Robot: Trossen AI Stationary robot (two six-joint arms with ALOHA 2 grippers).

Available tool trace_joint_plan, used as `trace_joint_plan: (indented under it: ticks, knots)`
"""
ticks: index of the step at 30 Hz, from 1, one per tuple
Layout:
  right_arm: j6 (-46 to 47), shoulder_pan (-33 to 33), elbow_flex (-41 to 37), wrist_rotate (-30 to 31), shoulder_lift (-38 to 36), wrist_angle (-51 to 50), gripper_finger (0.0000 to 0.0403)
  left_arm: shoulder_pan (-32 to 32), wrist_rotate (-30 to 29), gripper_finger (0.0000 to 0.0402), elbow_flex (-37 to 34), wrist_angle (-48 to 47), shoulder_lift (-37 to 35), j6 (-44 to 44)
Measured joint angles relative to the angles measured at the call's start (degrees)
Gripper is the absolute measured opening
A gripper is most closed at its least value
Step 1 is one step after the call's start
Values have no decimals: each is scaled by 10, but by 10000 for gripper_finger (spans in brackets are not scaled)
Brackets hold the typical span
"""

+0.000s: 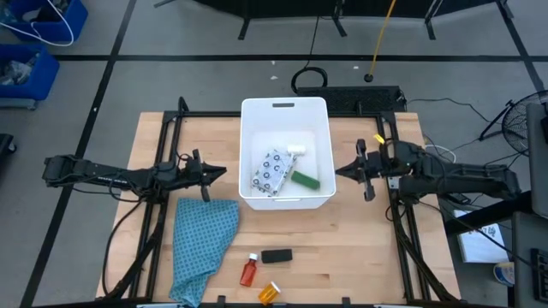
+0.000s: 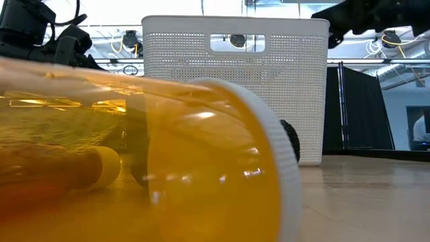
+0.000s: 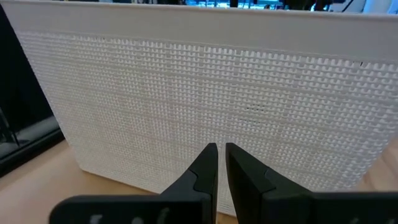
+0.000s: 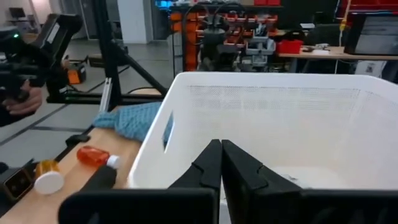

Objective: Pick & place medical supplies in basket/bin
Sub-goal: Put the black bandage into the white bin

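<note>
Medical supplies are split between the tall white rectangular plastic tub (image 1: 286, 111) and the bare wooden table (image 1: 368, 248); three of the six already lie inside the tub: the flat white dark-dotted packet (image 1: 271, 172), the small white cylinder (image 1: 296, 149) and the green block (image 1: 306, 180), the packet to the left with the cylinder and the block just beside it. Three are left out, near the front edge of the table and well apart from the tub: the red bottle with a white cap (image 1: 249, 271), the black block (image 1: 276, 255) and the orange translucent bottle with a white cap (image 1: 269, 293), which lies on its side. A teal patterned cloth (image 1: 201, 244) lies crumpled to the left of them and is no part of the job. By this count the work looks about half done; the bottles and the black block are yet to be fetched. The left gripper (image 1: 205, 174) hangs just beside the tub's left wall, fingers nearly pressed together and holding nothing; the right gripper (image 1: 353, 168) hangs at the tub's right wall, above its rim, fingers likewise drawn together and empty.
</note>
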Motion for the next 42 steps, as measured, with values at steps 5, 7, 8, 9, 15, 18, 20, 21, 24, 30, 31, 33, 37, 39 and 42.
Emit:
trace_joint_plan:
  ticks: [5, 7, 8, 9, 15, 18, 20, 21, 24, 30, 31, 33, 37, 39, 42]
  knots:
    - [-2, 36, -49, 65, -30, 24, 0, 0, 0, 37, 0, -5, 0, -10]
    - [-6, 48, -68, 80, -31, 43, 0, 0, 1, 37, 0, -9, 0, -11]
    - [-9, 52, -77, 79, -31, 51, 0, 0, 4, 37, 0, -11, 0, -14]
    - [-15, 56, -86, 80, -31, 62, 0, 0, 13, 37, 0, -12, 0, -20]
    - [-40, 65, -131, 80, -32, 120, 0, 0, 50, 37, 1, 2, 0, -55]
    - [-55, 65, -145, 79, -29, 118, 0, -12, 108, 37, 32, 4, 0, -84]
    - [-57, 65, -146, 78, -31, 119, 0, -34, 105, 37, 67, -27, 0, -85]
    - [-57, 65, -147, 77, -31, 119, 0, -47, 92, 37, 88, -55, 3, -84]
    - [-59, 65, -150, 77, -31, 115, 0, -93, 41, 37, 165, -153, 16, -74]
    - [-73, 65, -150, 77, -33, 120, 0, -210, -88, 37, 327, -299, 109, -74]
    - [-75, 65, -150, 77, -33, 120, 0, -228, -107, 37, 351, -309, 131, -73]
    - [-76, 65, -150, 77, -33, 120, 0, -263, -141, 37, 399, -328, 180, -72]
    - [-78, 65, -150, 77, -33, 123, 0, -305, -183, 37, 498, -364, 288, -86]
    - [-78, 65, -150, 77, -33, 123, 0, -315, -193, 37, 547, -394, 348, -85]
    - [-76, 65, -150, 77, -32, 123, 0, -316, -189, 37, 624, -449, 436, -85]
